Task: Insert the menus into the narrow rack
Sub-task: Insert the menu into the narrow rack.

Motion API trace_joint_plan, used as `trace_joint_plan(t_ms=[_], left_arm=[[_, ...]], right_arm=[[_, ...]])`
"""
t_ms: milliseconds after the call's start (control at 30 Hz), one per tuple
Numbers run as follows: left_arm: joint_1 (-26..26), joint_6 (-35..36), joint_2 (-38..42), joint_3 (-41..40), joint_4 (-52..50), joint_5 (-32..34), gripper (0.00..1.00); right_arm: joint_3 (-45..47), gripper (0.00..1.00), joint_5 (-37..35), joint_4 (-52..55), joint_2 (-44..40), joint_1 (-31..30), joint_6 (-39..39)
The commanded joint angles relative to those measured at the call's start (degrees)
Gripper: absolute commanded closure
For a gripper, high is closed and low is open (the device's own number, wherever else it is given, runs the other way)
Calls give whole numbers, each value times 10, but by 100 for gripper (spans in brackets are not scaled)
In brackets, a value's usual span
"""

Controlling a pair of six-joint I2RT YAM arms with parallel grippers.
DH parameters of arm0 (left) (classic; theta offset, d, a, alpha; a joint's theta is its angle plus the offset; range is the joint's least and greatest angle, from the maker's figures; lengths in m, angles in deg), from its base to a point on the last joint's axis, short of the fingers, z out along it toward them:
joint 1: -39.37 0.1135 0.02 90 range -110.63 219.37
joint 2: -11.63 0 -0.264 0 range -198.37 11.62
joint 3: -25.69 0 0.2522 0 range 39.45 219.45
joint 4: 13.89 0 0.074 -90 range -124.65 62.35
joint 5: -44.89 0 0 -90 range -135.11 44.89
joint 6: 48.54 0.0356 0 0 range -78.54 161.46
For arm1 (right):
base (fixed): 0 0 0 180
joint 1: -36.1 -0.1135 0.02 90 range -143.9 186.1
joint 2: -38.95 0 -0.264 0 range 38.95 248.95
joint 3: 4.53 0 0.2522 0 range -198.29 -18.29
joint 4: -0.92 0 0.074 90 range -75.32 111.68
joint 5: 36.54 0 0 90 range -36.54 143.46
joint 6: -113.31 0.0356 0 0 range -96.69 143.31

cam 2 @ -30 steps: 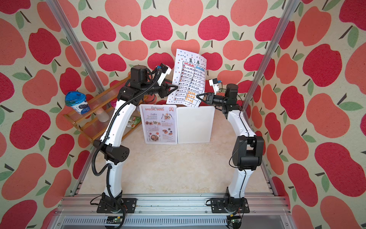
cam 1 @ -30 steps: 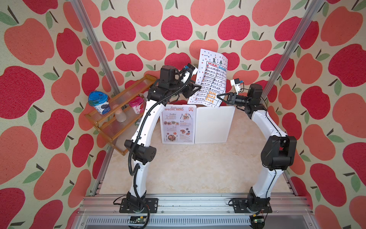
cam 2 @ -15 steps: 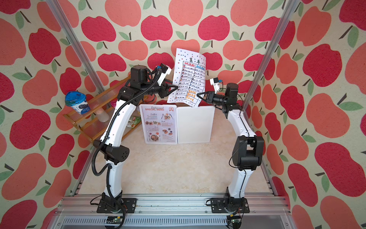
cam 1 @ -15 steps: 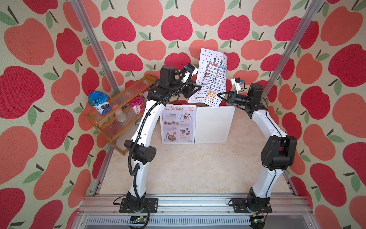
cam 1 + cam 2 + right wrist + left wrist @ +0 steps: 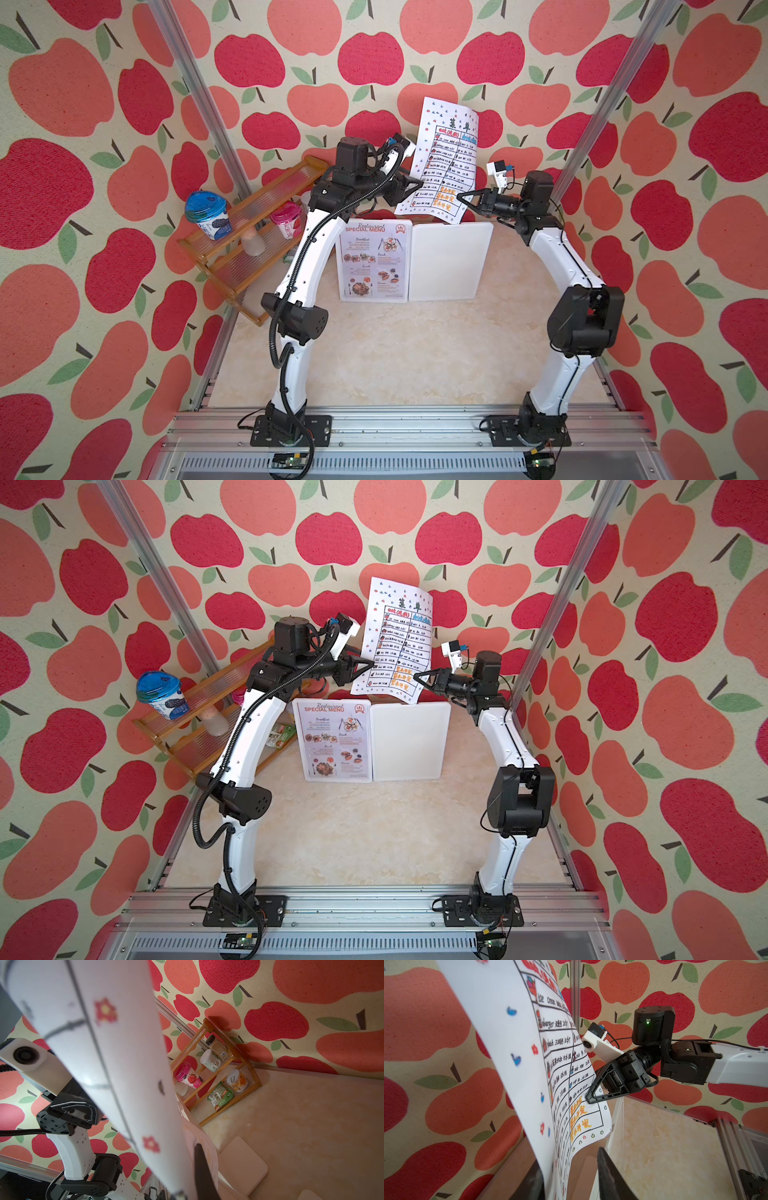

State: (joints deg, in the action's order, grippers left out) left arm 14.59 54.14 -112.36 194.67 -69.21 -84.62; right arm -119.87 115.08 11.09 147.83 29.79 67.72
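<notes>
Above the rack (image 5: 451,259), at its 12 o'clock, the table menu (image 5: 451,162) stands upright in the air, with its lower edge near the rack's far rim. The right gripper (image 5: 460,195) is clamped on the sheet's lower part at the 3 o'clock edge. The left wrist view shows its tips pinched flat on the paper beside the orange text. The left gripper (image 5: 419,183) meets the opposite edge at 9 o'clock. Its fingers (image 5: 610,1176) stand partly apart with the sheet passing between them, and a gap shows between the paper and one finger. The photo menu (image 5: 374,262) occupies the rack's 9 o'clock panel; the 3 o'clock panel is plain white. A wooden shelf (image 5: 266,195) stands at 9 o'clock of the left arm and carries a blue-lidded cup (image 5: 206,214).
</notes>
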Motion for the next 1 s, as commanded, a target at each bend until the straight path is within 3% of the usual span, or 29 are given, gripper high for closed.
trace_joint_plan(t_ms=[0,67,100,400,567,967], left_arm=[[6,-26,-5,14,8,-22,65],[10,-46,-7,19,13,-34,78],[11,-58,-10,26,13,-39,80],[20,-92,-16,35,1,-49,70],[22,-99,-22,33,-7,-63,57],[31,-88,-27,32,-28,-74,59]], right_arm=[[-30,100,-5,40,4,2,-15],[-33,100,-5,42,7,1,-8],[-33,100,-4,39,7,0,-3],[-36,100,-2,57,7,-2,-3],[-35,100,4,63,5,-5,2],[-35,100,24,39,14,-19,31]])
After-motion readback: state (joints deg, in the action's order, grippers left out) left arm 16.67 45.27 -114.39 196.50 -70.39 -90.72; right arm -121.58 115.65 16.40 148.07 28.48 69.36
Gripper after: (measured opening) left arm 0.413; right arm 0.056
